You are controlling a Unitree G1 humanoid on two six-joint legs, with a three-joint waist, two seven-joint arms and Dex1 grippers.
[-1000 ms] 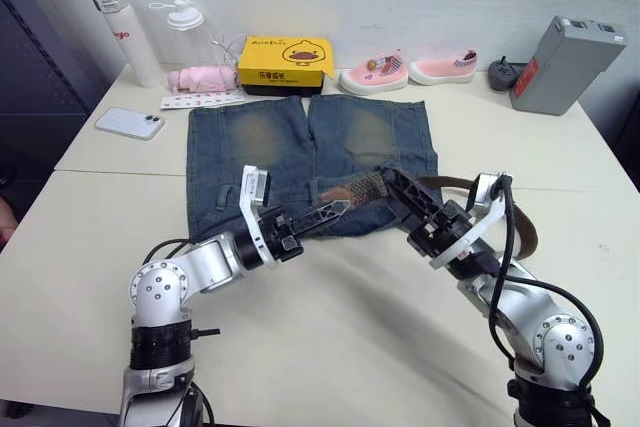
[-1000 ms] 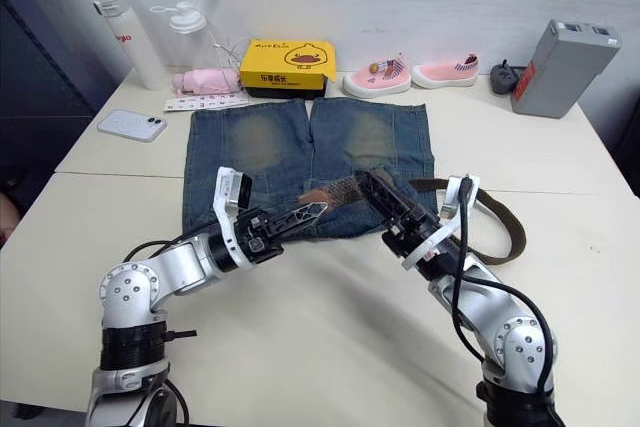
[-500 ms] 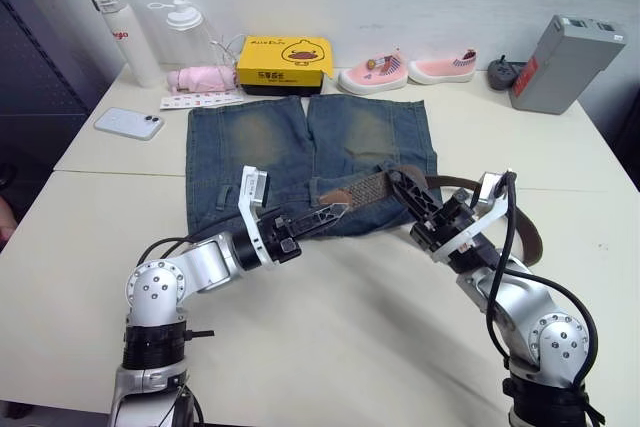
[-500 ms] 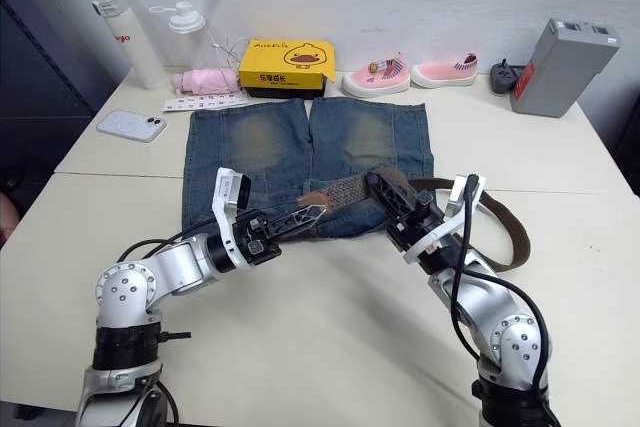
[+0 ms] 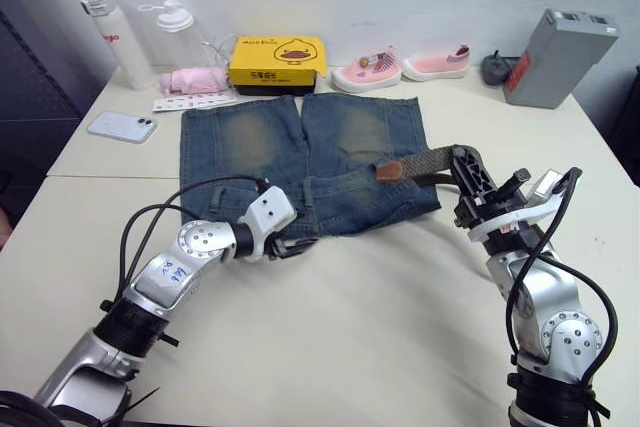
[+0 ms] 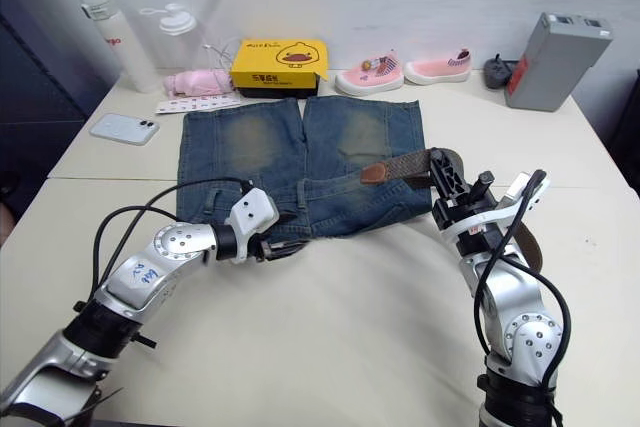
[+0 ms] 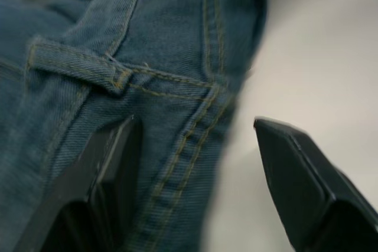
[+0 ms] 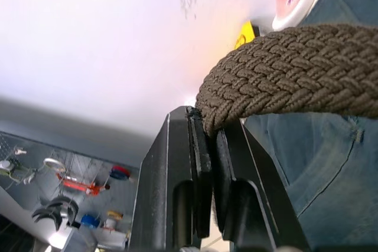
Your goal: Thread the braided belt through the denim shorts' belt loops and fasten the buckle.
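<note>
Threading was under way: the right gripper (image 5: 462,162) pinched the dark-brown braided belt (image 5: 428,161) over the faded blue denim shorts (image 5: 300,162), while the left gripper's (image 7: 195,163) spread fingers straddled the waistband near a denim belt loop (image 7: 74,63). Next, the belt tip likely needed aiming into that loop.

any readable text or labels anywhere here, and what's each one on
Yellow box: duck picture, with small print too small to read.
White bottle: red lettering, too blurred to read.
Grey case: red label, unreadable.
Left arm link: blue handwritten marks, unreadable.
No text can be read with confidence.
</note>
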